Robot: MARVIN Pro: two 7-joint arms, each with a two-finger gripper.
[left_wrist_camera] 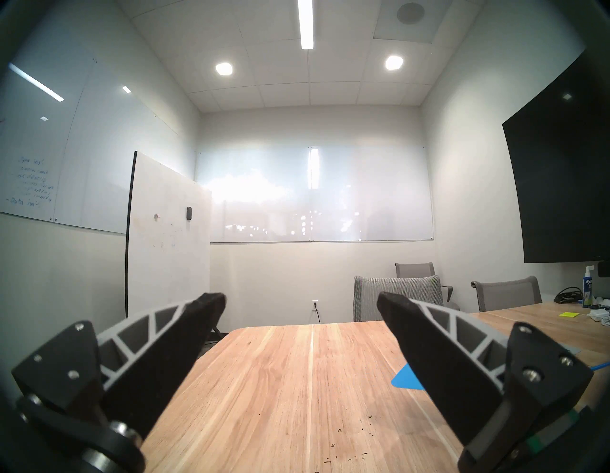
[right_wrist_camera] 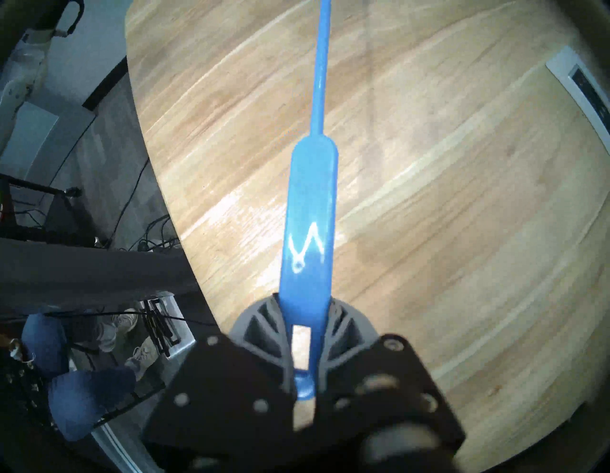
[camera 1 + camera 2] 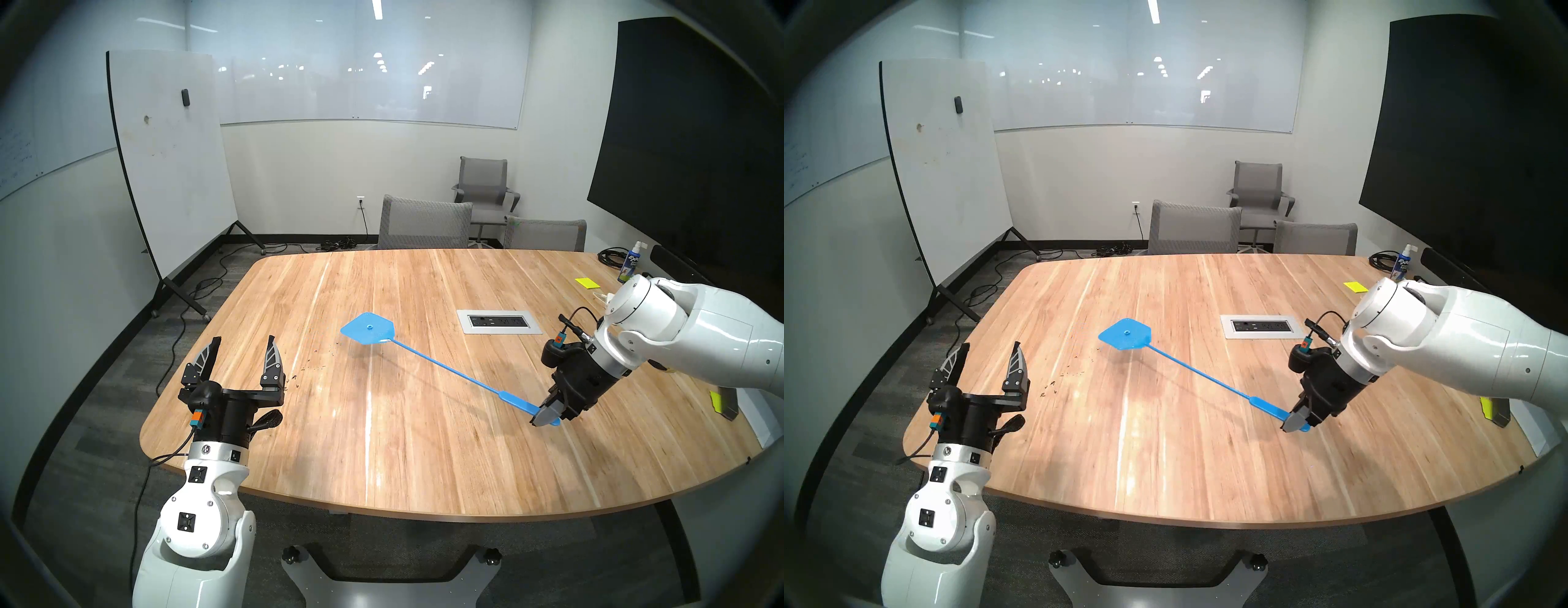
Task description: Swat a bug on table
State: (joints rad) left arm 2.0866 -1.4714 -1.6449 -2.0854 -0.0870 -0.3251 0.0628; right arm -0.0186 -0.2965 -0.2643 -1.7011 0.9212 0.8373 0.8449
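Note:
The bug (image 3: 302, 370) shows only as small dark crumbs scattered on the light wood table (image 3: 424, 446), just right of my left gripper; the crumbs (image 3: 1070, 374) also lie ahead of the fingers in the left wrist view (image 1: 338, 430). My right gripper (image 3: 545, 418) is shut on the handle end of a blue fly swatter (image 3: 368, 329). The swatter's head hangs slightly above the table, right of the crumbs, casting a shadow. The wrist view shows the handle (image 2: 310, 214) clamped between the fingers. My left gripper (image 3: 244, 340) hovers open and empty at the table's left edge.
A silver power-outlet panel (image 3: 499, 321) is set into the table behind the swatter. Grey chairs (image 3: 424, 223) stand at the far edge and a rolling whiteboard (image 3: 169, 170) to the left. A spray bottle (image 3: 632, 261) and yellow sticky notes (image 3: 586, 282) sit at the far right.

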